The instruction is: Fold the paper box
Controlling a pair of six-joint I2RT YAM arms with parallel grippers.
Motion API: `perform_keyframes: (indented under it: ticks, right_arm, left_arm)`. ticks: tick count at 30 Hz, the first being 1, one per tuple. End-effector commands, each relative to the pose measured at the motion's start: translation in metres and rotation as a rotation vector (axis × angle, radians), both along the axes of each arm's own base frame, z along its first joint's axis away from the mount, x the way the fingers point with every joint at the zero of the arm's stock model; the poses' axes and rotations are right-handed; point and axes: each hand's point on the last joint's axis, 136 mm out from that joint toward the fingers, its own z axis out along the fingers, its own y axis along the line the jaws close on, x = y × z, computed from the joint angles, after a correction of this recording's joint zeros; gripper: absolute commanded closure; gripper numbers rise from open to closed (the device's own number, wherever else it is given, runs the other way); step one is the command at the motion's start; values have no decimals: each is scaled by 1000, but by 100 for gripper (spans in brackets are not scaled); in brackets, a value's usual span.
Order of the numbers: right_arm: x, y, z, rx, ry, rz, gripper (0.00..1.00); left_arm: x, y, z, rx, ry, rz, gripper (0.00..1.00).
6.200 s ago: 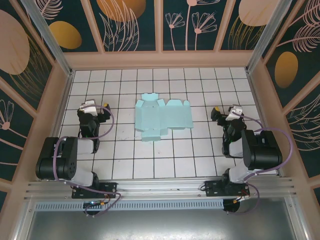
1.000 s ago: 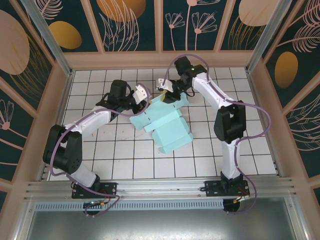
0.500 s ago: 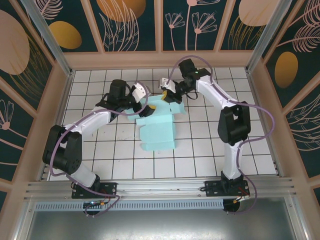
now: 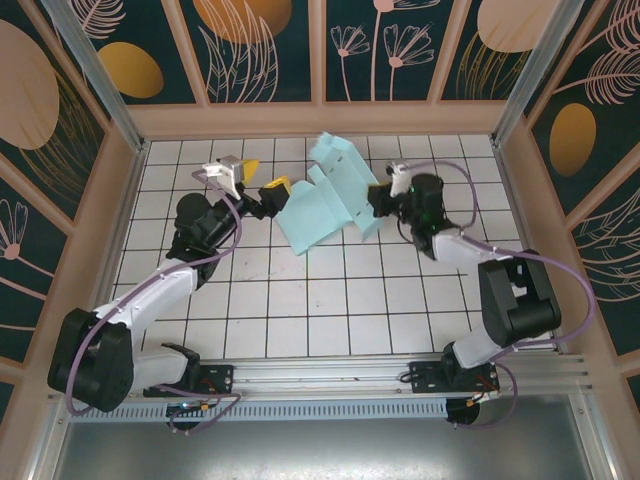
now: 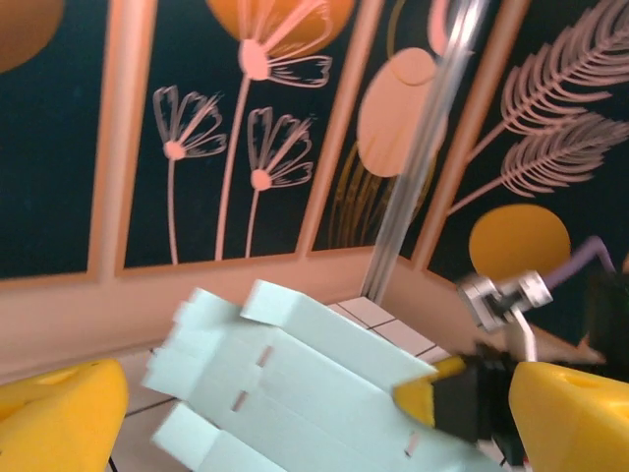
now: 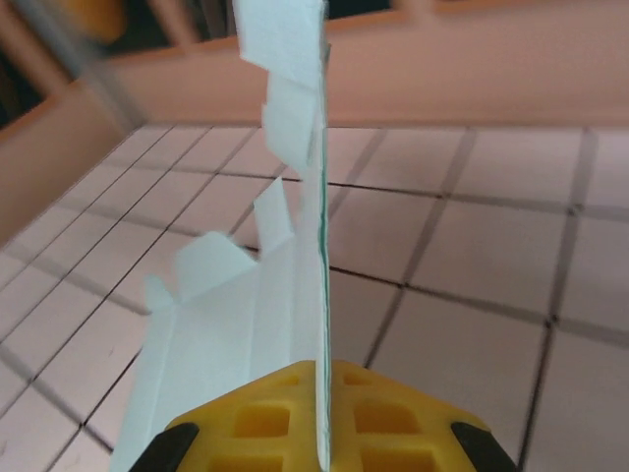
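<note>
Paper box (image 4: 322, 205): not yet a box, a flat cut sheet w/ flaps. It's held up off the floor tiles, tilted, just in front of the back wall (image 4: 320, 120), about mid-way along it.

R claw (image 6: 320, 418) is clenched on the sheet's edge, one yellow pad each side. In the R wrist view the card is seen edge-on, rising straight up out of the grip toward the wall.

L claw (image 4: 262, 177) is released, jaws wide, nothing in them. It's near the wall too, on the sheet's L side.

Key relation: the sheet hangs between the two claws. Its long axis seems to run from the R claw's grip up toward the wall, flaps at the far end. Its free L edge is just beside the L claw's mouth; can't tell if they touch.

Judgement: L arm is free and nearer that edge, so a flap fold there looks like its job, w/ R as anchor. Thin card may flex.
</note>
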Motion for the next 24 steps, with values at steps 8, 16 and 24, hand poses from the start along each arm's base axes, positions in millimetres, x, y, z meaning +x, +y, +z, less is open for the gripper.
perform_keyframes:
  ticks: [8, 16, 24]
  right_arm:
    - [-44, -58, -20, 211, 64, -444, 100]
    - [-48, -72, -40, 151, 124, -331, 35]
    - [-24, -110, -50, 275, 199, -280, 18]
  left_arm:
    - [7, -53, -110, 132, 359, 48, 1]
    - [11, -114, -141, 102, 440, -61, 1]
    - [29, -138, -163, 146, 468, -106, 1]
